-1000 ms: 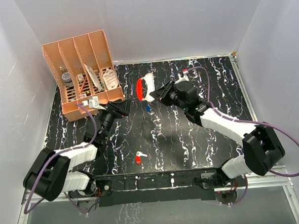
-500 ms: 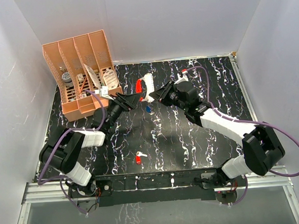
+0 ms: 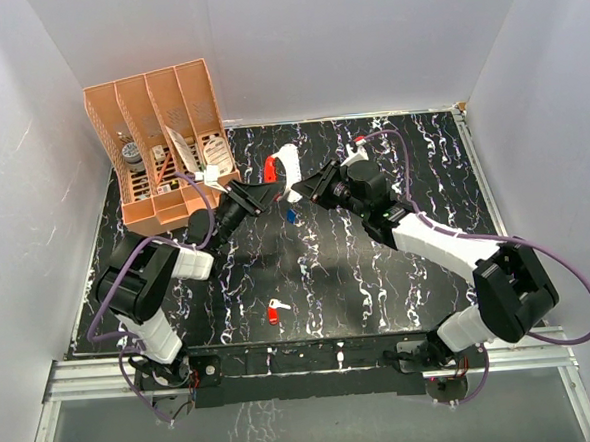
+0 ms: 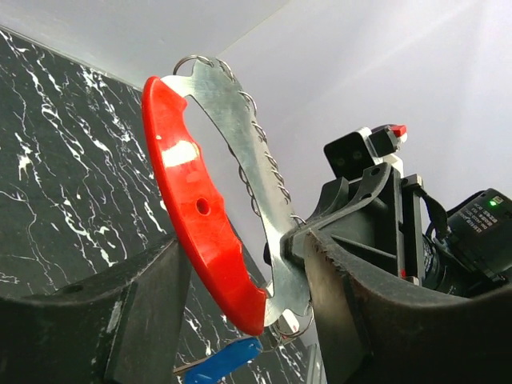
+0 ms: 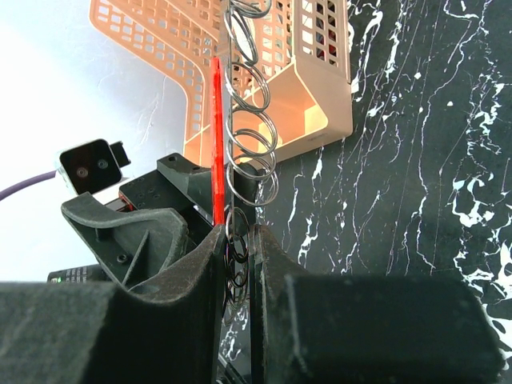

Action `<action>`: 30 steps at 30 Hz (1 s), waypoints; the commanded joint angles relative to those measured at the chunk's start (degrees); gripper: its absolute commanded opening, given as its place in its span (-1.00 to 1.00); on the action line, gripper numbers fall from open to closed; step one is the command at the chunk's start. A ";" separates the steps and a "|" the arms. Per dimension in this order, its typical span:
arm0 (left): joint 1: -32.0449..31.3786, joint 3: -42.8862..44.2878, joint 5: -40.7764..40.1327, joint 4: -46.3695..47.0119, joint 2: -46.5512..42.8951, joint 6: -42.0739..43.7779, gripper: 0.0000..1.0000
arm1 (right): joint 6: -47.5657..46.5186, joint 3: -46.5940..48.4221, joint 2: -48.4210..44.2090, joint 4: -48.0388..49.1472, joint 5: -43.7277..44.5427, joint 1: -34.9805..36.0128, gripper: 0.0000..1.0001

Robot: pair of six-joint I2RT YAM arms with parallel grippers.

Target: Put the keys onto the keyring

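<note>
The keyring, an oval loop with a red strip and a silver band carrying small wire rings, is held up above the table's back middle. My right gripper is shut on its band edge; in the right wrist view the fingers pinch the rings beside the red strip. My left gripper has its jaws closing around the keyring's lower end. The blue key dangles from that end, also seen from above. The red key lies on the table near the front.
An orange file rack with small items stands at the back left, close behind the left arm. White walls enclose the black marbled table on three sides. The right wrist's camera block sits just beyond the keyring.
My left arm swung from beside the rack over to the keyring, and its jaws narrowed from wide open around the keyring's lower end. The right gripper kept its hold.
</note>
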 commanded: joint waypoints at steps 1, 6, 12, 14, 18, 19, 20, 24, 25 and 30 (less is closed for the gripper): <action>1.17 0.66 1.82 8.49 -1.15 -2.02 0.06 | -2.21 2.24 0.24 3.07 0.15 -0.30 -1.00; 1.78 0.66 2.17 8.41 -1.11 -3.76 -0.14 | -3.48 4.13 1.79 0.15 0.26 -0.36 -1.00; 2.57 1.21 2.87 7.11 -0.85 -6.19 -0.36 | -3.84 5.24 3.15 -1.98 -0.02 -0.36 -1.00; 2.96 1.67 3.32 6.45 -0.70 -7.43 -0.45 | -4.05 5.53 3.46 -2.57 -0.15 -0.32 -1.00; 3.89 2.37 4.02 7.09 0.57 -11.79 -0.75 | -5.09 5.85 3.74 -3.78 0.06 -0.31 -1.00; 4.22 2.56 4.24 7.54 1.06 -13.19 -0.85 | -5.30 5.86 3.72 -4.20 0.31 -0.38 -1.00; 4.53 2.93 4.90 8.64 1.78 -14.17 -0.96 | -5.62 5.91 3.66 -4.46 0.43 -0.34 -1.00; 5.04 4.50 6.93 10.50 4.21 -18.02 -1.00 | -6.59 5.74 3.48 -5.40 0.95 -0.43 -1.00; 5.11 4.74 7.23 10.50 4.51 -18.57 -1.00 | -6.66 5.63 3.41 -5.38 0.90 -0.47 -0.98; 5.59 4.64 7.16 7.66 3.50 -20.89 -1.00 | -7.75 5.19 3.18 -5.19 0.13 -1.19 -0.45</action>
